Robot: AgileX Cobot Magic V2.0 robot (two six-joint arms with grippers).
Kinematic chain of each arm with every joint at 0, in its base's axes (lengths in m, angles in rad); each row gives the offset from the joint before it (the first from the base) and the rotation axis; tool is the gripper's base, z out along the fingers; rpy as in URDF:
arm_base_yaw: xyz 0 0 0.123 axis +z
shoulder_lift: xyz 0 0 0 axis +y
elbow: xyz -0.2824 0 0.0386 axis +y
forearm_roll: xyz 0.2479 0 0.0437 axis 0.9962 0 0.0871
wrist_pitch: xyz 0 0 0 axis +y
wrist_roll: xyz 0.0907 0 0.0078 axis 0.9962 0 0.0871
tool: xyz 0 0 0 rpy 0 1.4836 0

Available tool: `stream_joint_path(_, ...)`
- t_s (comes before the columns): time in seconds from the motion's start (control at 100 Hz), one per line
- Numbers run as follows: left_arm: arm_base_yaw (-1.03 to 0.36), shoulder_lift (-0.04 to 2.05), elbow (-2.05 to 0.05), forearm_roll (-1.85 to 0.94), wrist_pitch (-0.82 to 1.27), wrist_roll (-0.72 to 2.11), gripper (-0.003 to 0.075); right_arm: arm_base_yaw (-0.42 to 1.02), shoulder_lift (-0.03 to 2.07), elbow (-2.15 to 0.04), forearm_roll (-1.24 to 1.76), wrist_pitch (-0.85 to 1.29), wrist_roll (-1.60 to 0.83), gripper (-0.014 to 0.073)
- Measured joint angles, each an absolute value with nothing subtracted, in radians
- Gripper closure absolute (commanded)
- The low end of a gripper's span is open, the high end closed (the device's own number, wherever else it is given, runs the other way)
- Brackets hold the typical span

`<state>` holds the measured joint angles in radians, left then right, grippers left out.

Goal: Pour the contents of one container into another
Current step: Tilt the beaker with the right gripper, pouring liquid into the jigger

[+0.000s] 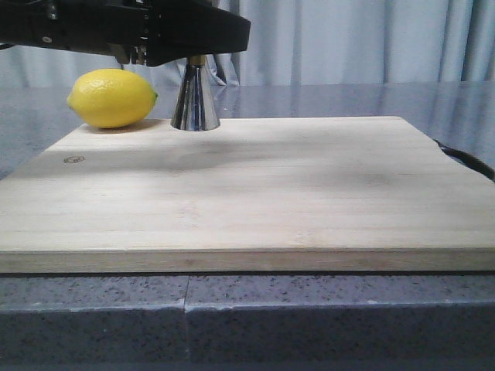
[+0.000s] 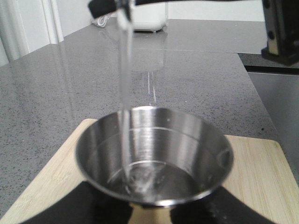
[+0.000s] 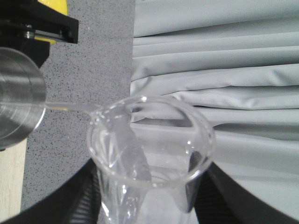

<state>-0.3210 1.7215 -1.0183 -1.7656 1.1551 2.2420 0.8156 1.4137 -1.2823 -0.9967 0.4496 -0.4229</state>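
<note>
The steel jigger (image 1: 195, 100) is held in the air above the wooden board (image 1: 247, 193); black arm parts (image 1: 124, 31) hide its upper cone. In the left wrist view the jigger's open cup (image 2: 187, 135) is seen from above, with clear liquid at its bottom. My left gripper (image 2: 152, 212) is shut on the jigger just under the cup. My right gripper (image 3: 149, 198) is shut on the clear glass beaker (image 3: 152, 140), which is tipped over. A thin stream of liquid (image 3: 70, 107) runs from the beaker's lip into the jigger (image 3: 16, 102).
A yellow lemon (image 1: 112, 97) lies on the board's back left corner. The board rests on a grey speckled counter (image 1: 247, 309). Grey curtains (image 1: 348, 39) hang behind. A dark cable (image 1: 468, 162) lies off the board's right edge.
</note>
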Motion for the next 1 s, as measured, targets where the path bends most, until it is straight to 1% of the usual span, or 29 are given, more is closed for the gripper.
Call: stream_joint_path(1.0,-0.321,1.721,-1.018,-1.764,1.155,2.242,0.0459,0.816,1.414,-1.282,-1.042,0.442,-0.453,0.0293)
